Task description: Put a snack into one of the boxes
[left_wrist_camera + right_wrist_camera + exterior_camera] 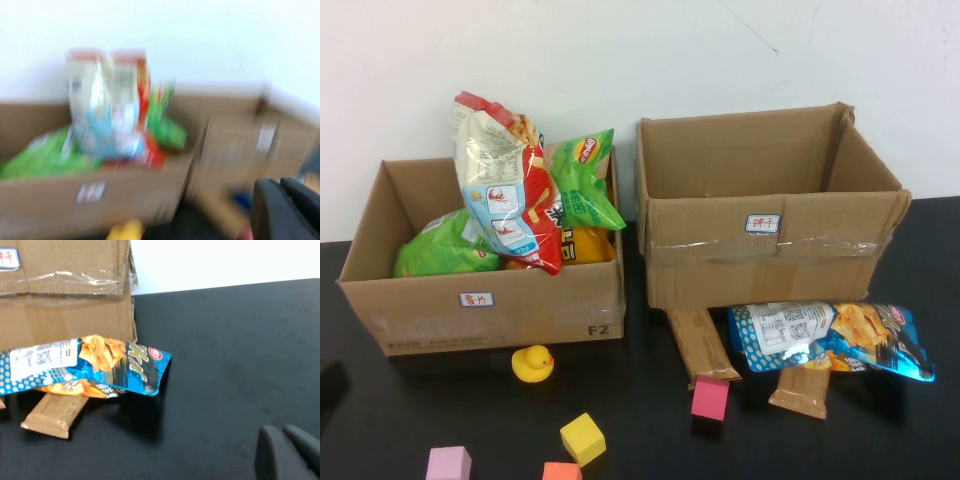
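Observation:
A blue chip bag (830, 338) lies on the black table in front of the empty right cardboard box (770, 255); it also shows in the right wrist view (90, 367). Two brown wrapped bars (702, 345) (800, 390) lie beside it. The left box (480, 315) holds a red-and-white bag (505, 190), green bags (585, 180) and a yellow one. Neither gripper shows in the high view. My left gripper (281, 182) is shut and empty, facing the left box (60, 195). My right gripper (281, 430) is shut and empty over bare table, off to the side of the blue bag.
A yellow rubber duck (533, 363) sits in front of the left box. Toy blocks lie at the table's front: a red-pink one (710, 398), a yellow one (583, 438), a pink one (449, 464) and an orange one (561, 472). A white wall stands behind the boxes.

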Available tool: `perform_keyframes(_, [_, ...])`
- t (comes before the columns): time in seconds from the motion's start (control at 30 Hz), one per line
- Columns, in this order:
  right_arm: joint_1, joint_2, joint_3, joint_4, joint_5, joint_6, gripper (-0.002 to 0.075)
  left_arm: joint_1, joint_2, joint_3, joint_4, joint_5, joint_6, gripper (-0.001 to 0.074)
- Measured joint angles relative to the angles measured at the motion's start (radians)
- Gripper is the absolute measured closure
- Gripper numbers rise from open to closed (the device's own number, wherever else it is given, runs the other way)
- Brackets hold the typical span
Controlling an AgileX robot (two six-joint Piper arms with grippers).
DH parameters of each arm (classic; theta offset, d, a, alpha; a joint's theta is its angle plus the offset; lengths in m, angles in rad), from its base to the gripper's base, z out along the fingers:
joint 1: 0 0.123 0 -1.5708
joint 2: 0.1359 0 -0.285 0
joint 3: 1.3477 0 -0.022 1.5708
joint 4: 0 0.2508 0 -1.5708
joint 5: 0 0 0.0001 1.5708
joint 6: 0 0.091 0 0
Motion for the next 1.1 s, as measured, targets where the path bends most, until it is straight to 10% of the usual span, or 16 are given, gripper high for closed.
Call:
perform_keyframes(0.23, [0.000,0.000,0.000,0.000,0.000,0.000,0.0727,-0.089,0.505,-0.368,0.418,0.345,0.128,0.0738])
perform_keyframes(0.63, [0.000,0.000,0.000,0.000,0.000,0.000,0.0727,-0.646,1.050,-0.674,0.854,0.353,-0.134,0.0738])
perform_keyframes(1.1, [0.000,0.000,0.000,0.000,0.000,0.000,0.0727,-0.776,1.613,-1.057,0.875,0.337,-0.293,0.0736])
